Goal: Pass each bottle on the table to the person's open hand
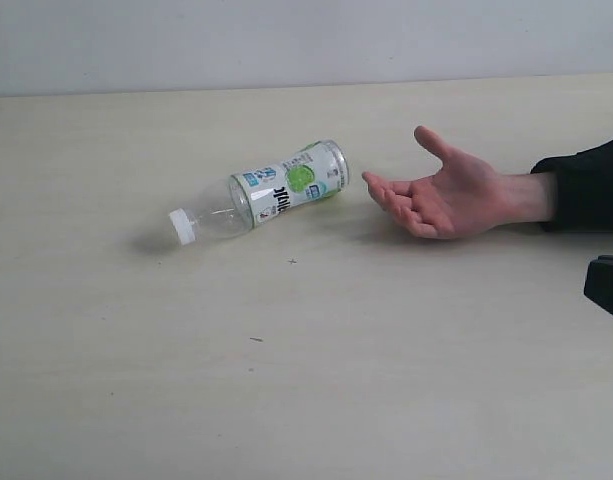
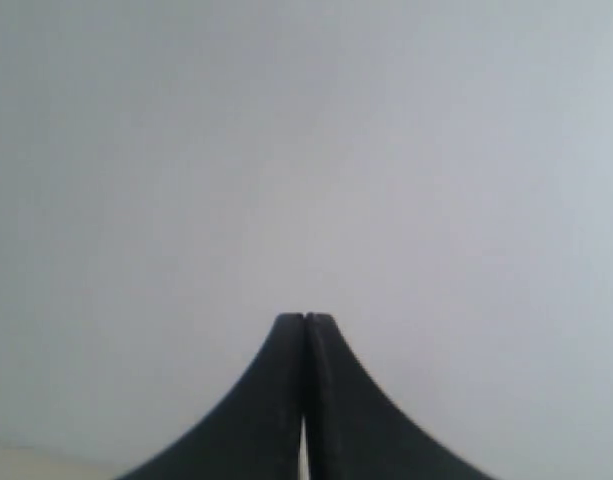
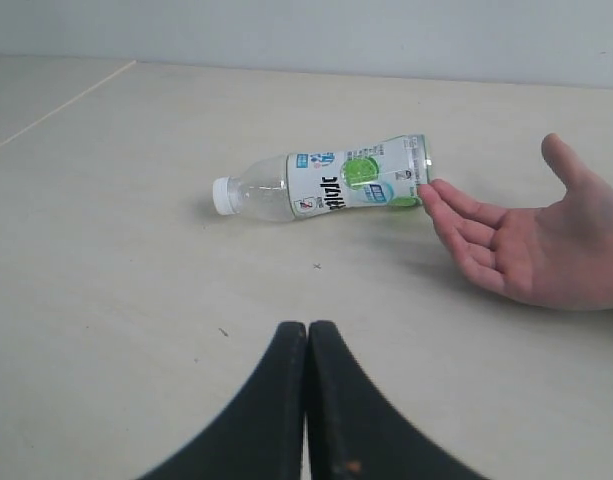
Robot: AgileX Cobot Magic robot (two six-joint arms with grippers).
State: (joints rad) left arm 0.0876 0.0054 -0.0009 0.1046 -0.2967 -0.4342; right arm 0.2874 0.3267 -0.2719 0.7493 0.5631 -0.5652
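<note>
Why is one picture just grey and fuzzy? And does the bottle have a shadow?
Left wrist view: the shut left gripper faces a plain grey wall, so nothing sharp shows. Exterior view: the bottle casts a faint, soft shadow on the table beside its cap, so the light is gentle. Right wrist view: bottle and hand look clear.
</note>
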